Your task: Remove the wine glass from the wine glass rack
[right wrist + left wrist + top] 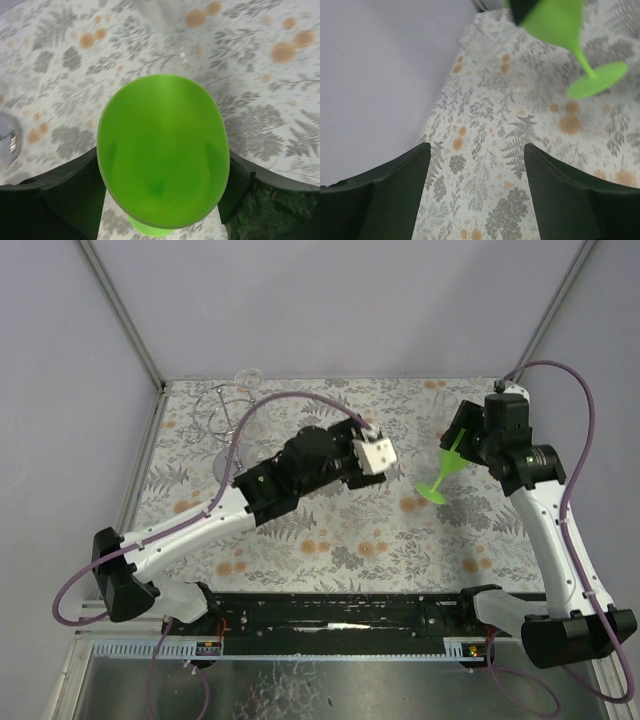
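Top view, 12 o'clock = far wall. Left gripper (476,150) was seen over the middle of the floral tablecloth (330,540), pointed toward 3 o'clock. Its jaws were spread apart with only cloth visible between them, nothing gripped. Right gripper (462,432) was found at roughly 2 o'clock from table centre, clamped on the bowl of the green wine glass (162,145). In the right wrist view one finger was pressed against each side of the bowl. The glass was held tilted, with stem and foot slanted down toward 7 o'clock from the bowl. The foot was held clear of the cloth. The glass was well apart from the wine glass rack (225,420), which was left standing at the far left, about 10 o'clock. A clear glass (248,377) was seen at the rack's 1 o'clock edge. Whether it was hung on the wire loops could not be told.
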You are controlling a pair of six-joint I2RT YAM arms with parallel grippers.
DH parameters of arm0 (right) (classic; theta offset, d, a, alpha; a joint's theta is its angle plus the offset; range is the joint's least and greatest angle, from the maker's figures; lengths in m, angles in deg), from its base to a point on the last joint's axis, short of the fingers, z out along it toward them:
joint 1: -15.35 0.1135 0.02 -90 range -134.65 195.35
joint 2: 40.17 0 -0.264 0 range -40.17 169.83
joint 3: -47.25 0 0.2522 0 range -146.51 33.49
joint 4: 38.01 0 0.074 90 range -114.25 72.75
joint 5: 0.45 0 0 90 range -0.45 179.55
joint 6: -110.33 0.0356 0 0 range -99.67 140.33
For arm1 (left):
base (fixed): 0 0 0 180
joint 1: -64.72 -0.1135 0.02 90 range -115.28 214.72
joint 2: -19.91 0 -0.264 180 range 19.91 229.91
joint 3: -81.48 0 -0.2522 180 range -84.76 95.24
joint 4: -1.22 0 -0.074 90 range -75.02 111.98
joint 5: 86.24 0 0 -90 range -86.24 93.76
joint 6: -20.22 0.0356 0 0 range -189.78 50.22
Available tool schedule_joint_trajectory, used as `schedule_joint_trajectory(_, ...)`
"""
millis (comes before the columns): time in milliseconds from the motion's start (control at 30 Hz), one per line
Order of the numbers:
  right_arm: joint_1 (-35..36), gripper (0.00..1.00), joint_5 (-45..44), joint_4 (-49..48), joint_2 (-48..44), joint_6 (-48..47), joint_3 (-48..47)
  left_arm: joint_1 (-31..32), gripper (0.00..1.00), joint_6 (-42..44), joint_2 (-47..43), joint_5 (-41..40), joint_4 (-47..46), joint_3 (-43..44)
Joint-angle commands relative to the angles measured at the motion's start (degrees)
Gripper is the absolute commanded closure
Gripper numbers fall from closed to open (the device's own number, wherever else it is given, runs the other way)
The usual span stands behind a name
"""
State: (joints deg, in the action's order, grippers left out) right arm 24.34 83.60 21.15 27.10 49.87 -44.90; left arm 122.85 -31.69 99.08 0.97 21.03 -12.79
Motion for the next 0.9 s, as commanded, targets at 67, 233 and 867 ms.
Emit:
schedule_joint_trajectory(67, -0.12, 0.30, -19.12, -24.09, -6.60, -7.19, 14.68, -7.01, 0.26, -19.88, 4.43, 5.84, 9.65, 13.79)
schedule_joint_trajectory(233, -0.16, 0.29, -27.09, -34.37, -6.26, -10.00, 20.89, -9.26, 0.26, -23.04, 6.11, 8.84, 13.53, 19.99)
schedule_joint_trajectory(867, 17.28, 0.29, -35.29, -48.03, 16.27, -10.12, 8.82, -26.83, 0.25, -40.19, 11.17, 18.01, 20.09, 37.38)
